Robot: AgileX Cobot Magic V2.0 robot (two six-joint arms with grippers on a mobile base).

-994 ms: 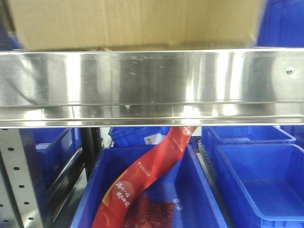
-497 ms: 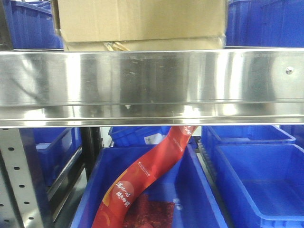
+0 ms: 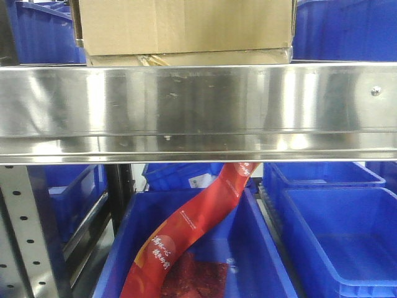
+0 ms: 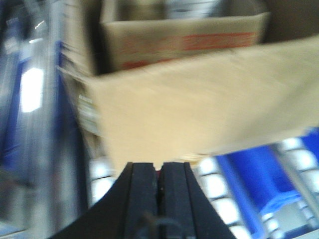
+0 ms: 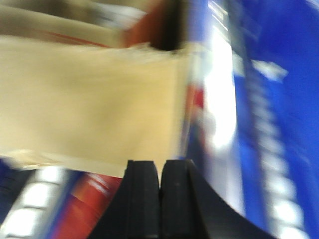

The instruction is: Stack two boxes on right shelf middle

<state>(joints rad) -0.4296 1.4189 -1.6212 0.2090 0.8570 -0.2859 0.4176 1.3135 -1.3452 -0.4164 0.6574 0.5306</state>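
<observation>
Boxes [image 3: 185,28] sit above the shelf [image 3: 198,105] rail, one stacked on the other, while I press my left gripper [image 4: 158,181] and right gripper [image 5: 159,179], both closed and empty, against their sides, presumably to square them.

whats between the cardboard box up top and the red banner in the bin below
The steel shelf rail spans between the box and the red banner, in the front view.

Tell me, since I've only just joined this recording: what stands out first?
The shiny stainless-steel shelf rail crosses the whole front view, with a brown cardboard box above it. Below, a red printed packet lies slanted in a blue plastic bin.
</observation>
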